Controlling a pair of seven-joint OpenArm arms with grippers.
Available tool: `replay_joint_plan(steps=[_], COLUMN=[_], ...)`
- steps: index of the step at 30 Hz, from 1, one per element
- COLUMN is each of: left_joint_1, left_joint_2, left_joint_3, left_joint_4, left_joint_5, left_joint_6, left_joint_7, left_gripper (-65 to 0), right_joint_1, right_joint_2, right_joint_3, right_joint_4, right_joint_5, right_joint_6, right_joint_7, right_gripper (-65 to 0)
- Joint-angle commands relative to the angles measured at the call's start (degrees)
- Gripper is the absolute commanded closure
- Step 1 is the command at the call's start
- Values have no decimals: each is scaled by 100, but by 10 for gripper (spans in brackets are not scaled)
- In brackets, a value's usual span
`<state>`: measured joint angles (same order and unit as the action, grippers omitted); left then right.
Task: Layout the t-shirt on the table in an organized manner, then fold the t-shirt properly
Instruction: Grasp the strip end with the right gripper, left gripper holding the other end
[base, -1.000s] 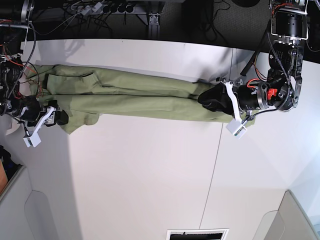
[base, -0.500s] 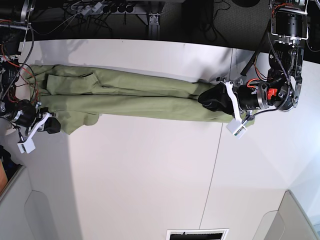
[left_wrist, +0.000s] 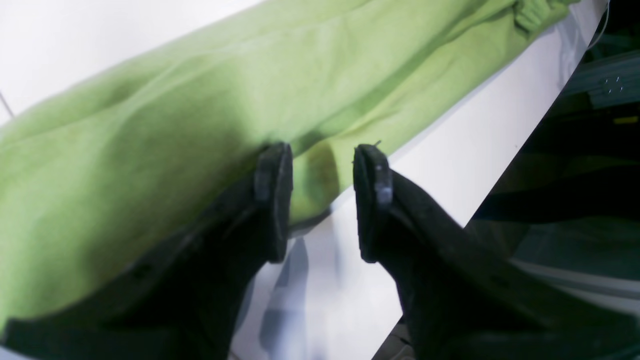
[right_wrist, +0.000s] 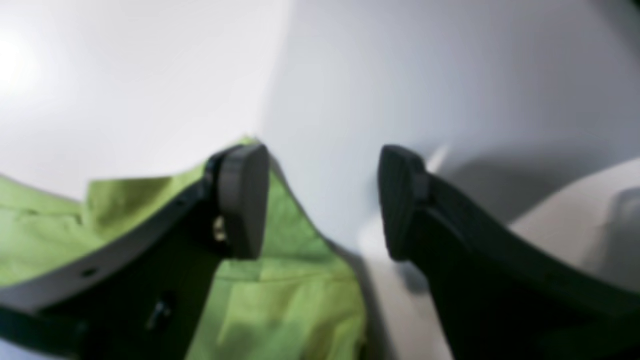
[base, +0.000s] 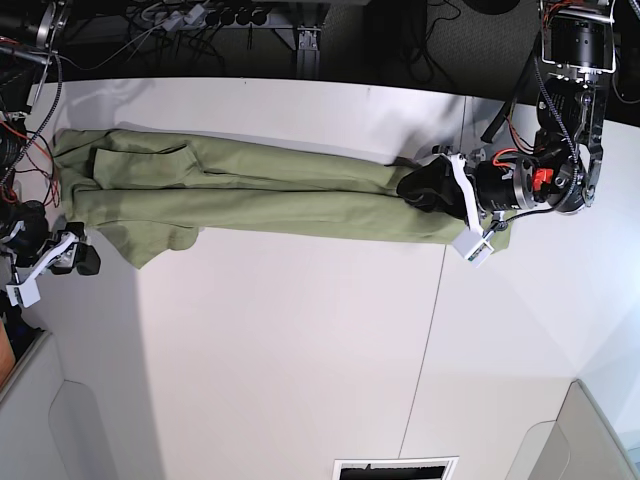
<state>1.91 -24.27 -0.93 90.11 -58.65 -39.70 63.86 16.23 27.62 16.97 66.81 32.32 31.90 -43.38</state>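
Note:
The olive-green t-shirt (base: 260, 195) lies bunched into a long narrow band across the far part of the white table (base: 300, 350). My left gripper (base: 415, 188) is at the band's right end. In the left wrist view it (left_wrist: 322, 200) is open, with the shirt (left_wrist: 200, 100) under one finger and the shirt's edge showing in the gap. My right gripper (base: 82, 260) is off the shirt's left end, near the table's left edge. In the right wrist view it (right_wrist: 322, 200) is open and empty, with the shirt (right_wrist: 280, 300) beside its left finger.
A thin dark seam (base: 430, 340) runs across the table right of the middle. Cables and a power strip (base: 200, 18) lie beyond the far edge. Grey panels (base: 60, 430) stand at the near corners. A vent slot (base: 395, 468) sits at the front edge.
My right gripper has drawn back off the shirt's left end toward the table's left edge. My left arm has shifted slightly toward the far side, at the shirt's right end.

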Motion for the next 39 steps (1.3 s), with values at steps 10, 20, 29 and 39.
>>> replay_joint_plan(steps=[10, 20, 29, 39], left_joint_1=[-92, -81, -81, -96], left_joint_2=[-63, -63, -63, -61], left_joint_3=[-37, -37, -37, -37], left_joint_4=[90, 90, -170, -424], left_joint_5=[-173, -149, 280, 284], left_joint_6=[-30, -30, -30, -30], left_joint_7=[-146, -210, -420, -645], left_gripper=[-215, -215, -272, -272], right_joint_1=[120, 120, -625, -2446], right_joint_2=[103, 81, 81, 94], right_joint_3=[-1204, -1150, -245, 507], right_joint_4=[-433, 289, 1827, 3497], right_joint_5=[660, 1156, 1574, 1805], right_joint_6=[57, 94, 96, 114], right_joint_7=[9, -640, -1316, -1532], right_gripper=[-340, 0, 0, 0])
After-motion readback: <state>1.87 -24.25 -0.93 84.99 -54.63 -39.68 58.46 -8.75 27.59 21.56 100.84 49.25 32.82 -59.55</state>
